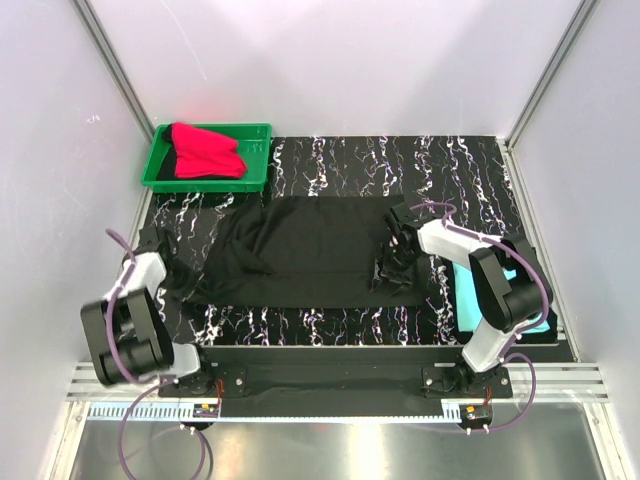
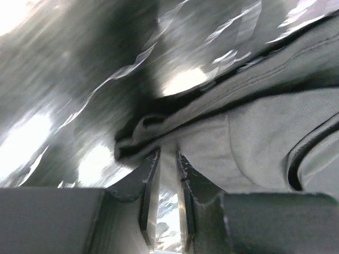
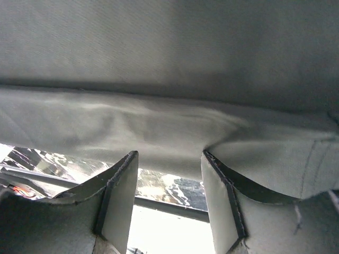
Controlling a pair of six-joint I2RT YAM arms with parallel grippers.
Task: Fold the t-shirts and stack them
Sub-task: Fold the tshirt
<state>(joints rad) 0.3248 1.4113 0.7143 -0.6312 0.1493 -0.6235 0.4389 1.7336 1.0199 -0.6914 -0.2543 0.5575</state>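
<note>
The marbled table carries the black t-shirt, spread flat at centre. At 11 o'clock a green tray holds the red t-shirt. The turquoise t-shirt lies at 4 o'clock under the right arm. The left pincer, nearly closed, nips the black shirt's 9 o'clock edge. The right pincer gapes at its front edge, near the right end.

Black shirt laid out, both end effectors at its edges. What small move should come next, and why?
Probably close the right end effector on the edge of the black t-shirt: the fingers stand apart with that edge lying across their tips, unpinched. The left end effector sits at the left edge.
</note>
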